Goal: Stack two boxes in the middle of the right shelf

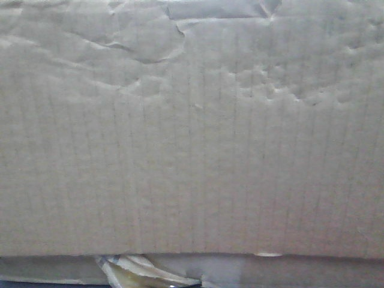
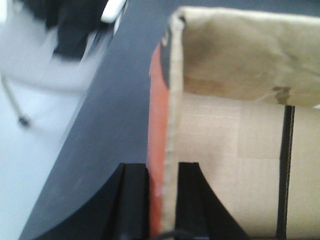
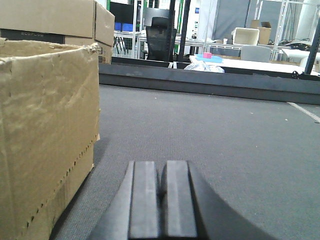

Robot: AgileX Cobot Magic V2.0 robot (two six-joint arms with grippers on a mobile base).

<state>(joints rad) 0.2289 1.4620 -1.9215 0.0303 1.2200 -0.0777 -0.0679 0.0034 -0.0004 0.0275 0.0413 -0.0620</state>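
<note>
- Clamping a wall of the box (image 2: 240, 150) — left gripper (image 2: 162, 200), fingers apparently pressed on both its faces.
- Right gripper (image 3: 161, 200) — fingers closed together, empty, low over grey floor (image 3: 225, 140), box near its left.

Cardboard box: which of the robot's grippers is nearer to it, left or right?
Left. The left gripper straddles a wall of the cardboard box, one finger each side. The right gripper is shut, apart from the box, which stands at the left of its wrist view.
</note>
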